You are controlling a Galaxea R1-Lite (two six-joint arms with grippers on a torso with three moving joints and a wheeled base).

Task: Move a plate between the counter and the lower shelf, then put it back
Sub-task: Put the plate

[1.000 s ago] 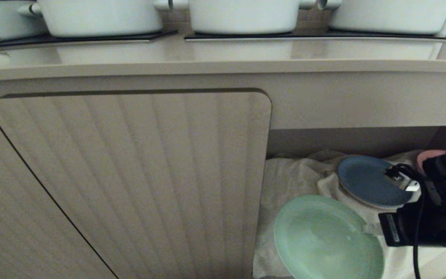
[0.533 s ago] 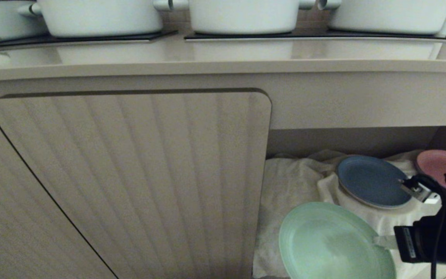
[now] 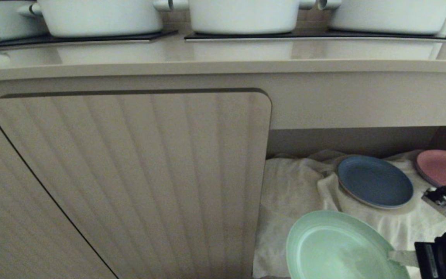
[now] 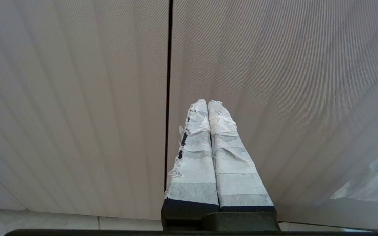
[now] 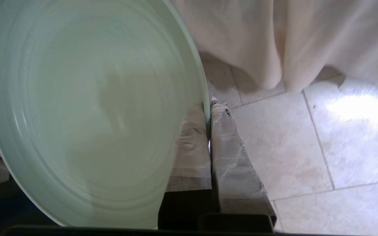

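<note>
Pinched on the rim of the round mint-green matte plastic plate [image 5: 87, 108]: the tape-wrapped fingers [image 5: 192, 144] of the right gripper [image 5: 209, 106], one inside the rim, one outside, pressed tight with only the plate's edge between them. Held off the cloth, tilted, at the front of the lower shelf [image 3: 296, 182], partly out past its front edge over the pale tiled floor [image 5: 307, 147]; nothing on the plate. Low at the right edge of the head view, only the black wrist body and a cable loop of that arm.

Further back in the recess, on the wrinkly white cloth [image 3: 285, 186]: a round dark blue plate [image 3: 375, 181], lying flat and bare, and at the far right a round pink plate [image 3: 443, 168], also bare. Above, on the long beige counter [image 3: 223, 58], four white pots [image 3: 99, 15] on black glass hob panels [image 3: 91, 37], contents hidden.

Pressed together on nothing: the taped fingers [image 4: 205, 147] of the left gripper [image 4: 207, 102], parked facing the ribbed beige cabinet doors [image 4: 77, 98].

Against a second ago: green plate lower and further right in the head view, drawn forward out of the recess; arm now clear of the blue plate and most of the pink one, both unmoved.
</note>
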